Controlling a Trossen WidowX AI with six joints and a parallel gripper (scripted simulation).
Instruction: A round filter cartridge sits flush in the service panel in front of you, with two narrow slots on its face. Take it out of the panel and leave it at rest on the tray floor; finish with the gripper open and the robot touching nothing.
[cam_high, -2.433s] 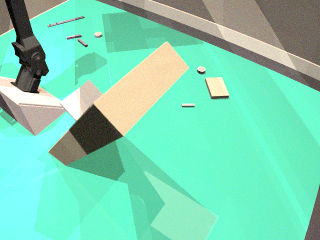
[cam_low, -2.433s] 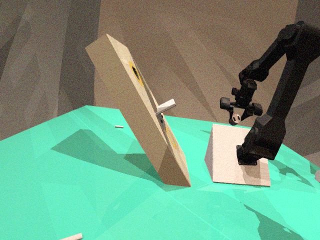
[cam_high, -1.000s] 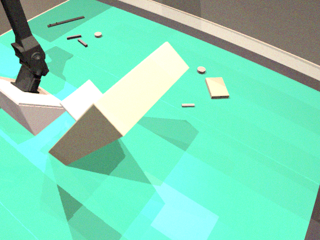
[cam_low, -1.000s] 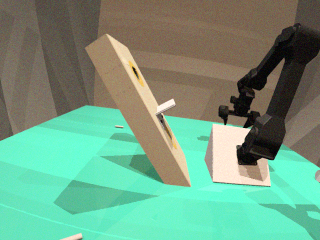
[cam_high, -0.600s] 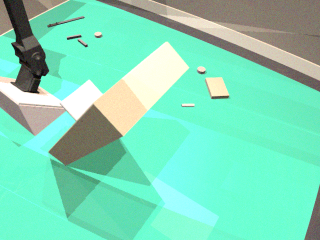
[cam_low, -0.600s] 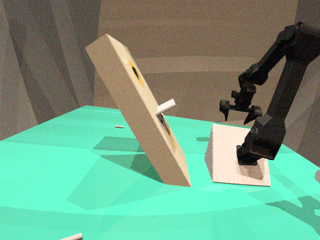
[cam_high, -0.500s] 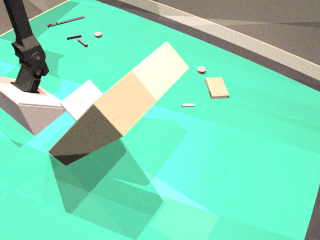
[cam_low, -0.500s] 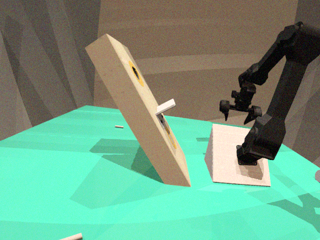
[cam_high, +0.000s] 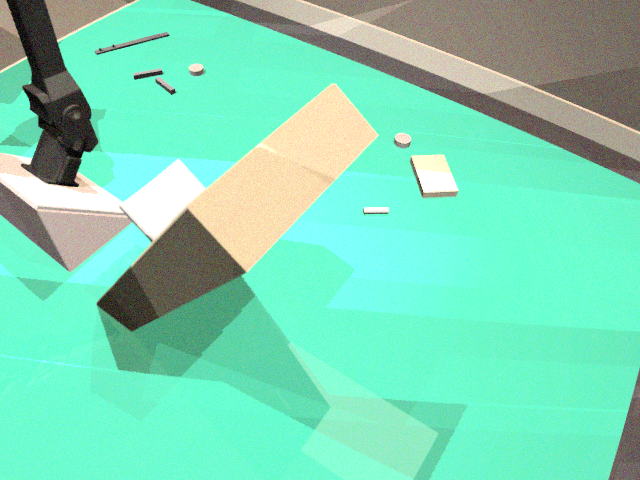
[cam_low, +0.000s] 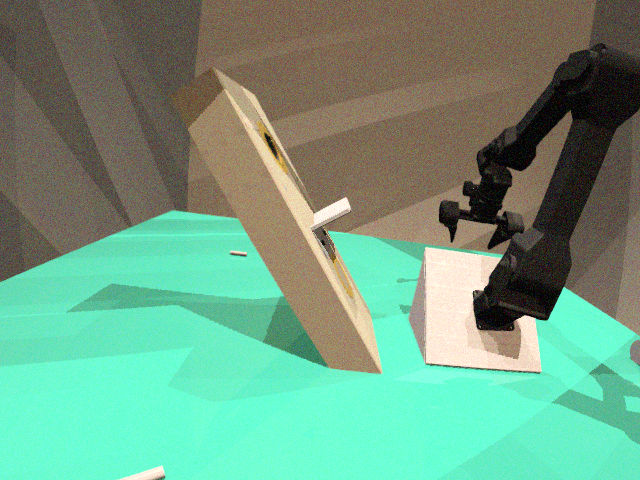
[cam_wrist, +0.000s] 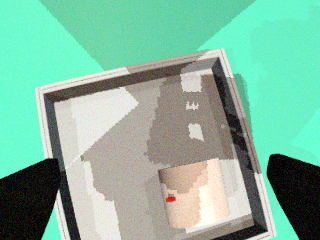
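Observation:
The filter cartridge (cam_wrist: 212, 200), a pale peach cylinder with a small red mark, lies on its side on the floor of the tray in the wrist view, near one corner. Its slotted face is not in view. The square tray (cam_wrist: 100, 79) has pale rims and dark inner walls; I cannot make it out in the top and exterior views. My gripper (cam_low: 471, 242) (cam_wrist: 167, 168) is wide open and empty above the tray, its fingers apart from the cartridge. The service panel (cam_high: 279, 191) (cam_low: 268, 232) is a tilted tan block, with a dark yellow-ringed opening (cam_low: 271, 147) in its face.
A white plate (cam_high: 162, 198) (cam_low: 331, 213) juts from the panel's face. The arm's base stands on a pale block (cam_high: 82, 232) (cam_low: 449, 310). A flat tan block (cam_high: 434, 174), a small disc (cam_high: 402, 139) and a white rod (cam_high: 375, 210) lie beyond the panel.

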